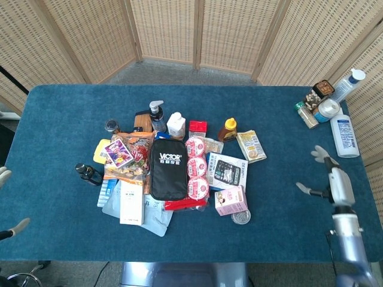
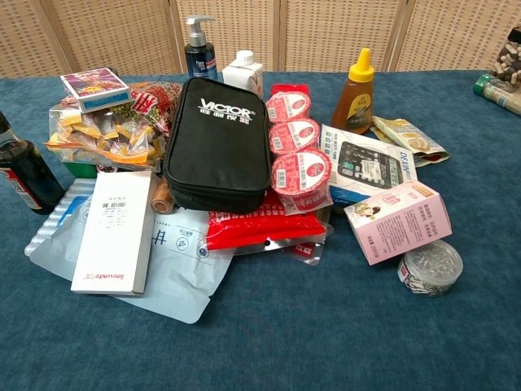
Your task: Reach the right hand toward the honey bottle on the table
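The honey bottle [image 1: 227, 130] is amber with a yellow cap and stands upright at the back right of the pile; it also shows in the chest view, honey bottle [image 2: 356, 99]. My right hand [image 1: 331, 177] hovers over the blue table at the right, fingers spread, holding nothing, well to the right of the bottle. My left hand [image 1: 5, 177] shows only as fingertips at the left edge of the head view, apart and empty. Neither hand appears in the chest view.
A black Victor case [image 1: 168, 168], red-lidded cups [image 1: 197, 167], a calculator box [image 1: 227, 171], a pink box [image 1: 231, 200] and a pump bottle [image 1: 157, 116] crowd the pile. A sachet [image 1: 251, 146] lies beside the honey. Bottles and jars [image 1: 328, 106] stand at the far right corner.
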Robot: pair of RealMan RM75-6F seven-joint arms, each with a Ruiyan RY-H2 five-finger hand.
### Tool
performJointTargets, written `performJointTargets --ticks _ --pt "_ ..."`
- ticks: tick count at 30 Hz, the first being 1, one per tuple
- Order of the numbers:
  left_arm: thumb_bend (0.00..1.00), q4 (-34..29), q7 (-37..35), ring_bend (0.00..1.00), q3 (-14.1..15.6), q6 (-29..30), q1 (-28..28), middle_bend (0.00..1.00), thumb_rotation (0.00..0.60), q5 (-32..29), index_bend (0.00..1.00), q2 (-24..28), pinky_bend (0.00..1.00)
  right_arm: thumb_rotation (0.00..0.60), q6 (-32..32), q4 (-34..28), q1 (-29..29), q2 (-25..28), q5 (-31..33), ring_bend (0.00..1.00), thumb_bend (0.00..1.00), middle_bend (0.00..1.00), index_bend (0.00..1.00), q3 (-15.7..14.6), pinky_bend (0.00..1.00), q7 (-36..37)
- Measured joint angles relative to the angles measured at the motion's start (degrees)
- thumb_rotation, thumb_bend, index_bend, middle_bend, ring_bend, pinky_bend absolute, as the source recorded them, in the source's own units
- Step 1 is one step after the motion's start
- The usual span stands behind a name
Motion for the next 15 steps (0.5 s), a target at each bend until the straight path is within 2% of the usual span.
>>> performJointTargets --ticks 7,15 --pt "0.0 -0.6 1.9 0.0 -0.8 -1.5 -0.7 0.0 0.6 -2.5 0.0 -0.7 0.0 0.6 -12.4 10.5 10.3 -5.0 5.1 0.24 0.0 0.23 0.05 4.8 0.17 5.3" --pt "0.0 -0.9 3.6 0.0 -1.9 -3.1 -1.6 0.0 0.6 -5.6 0.0 -1.3 0.0 0.6 -20.2 18.8 17.5 -10.5 8.0 0.24 0.0 0.23 0.05 7.4 0.17 8.5"
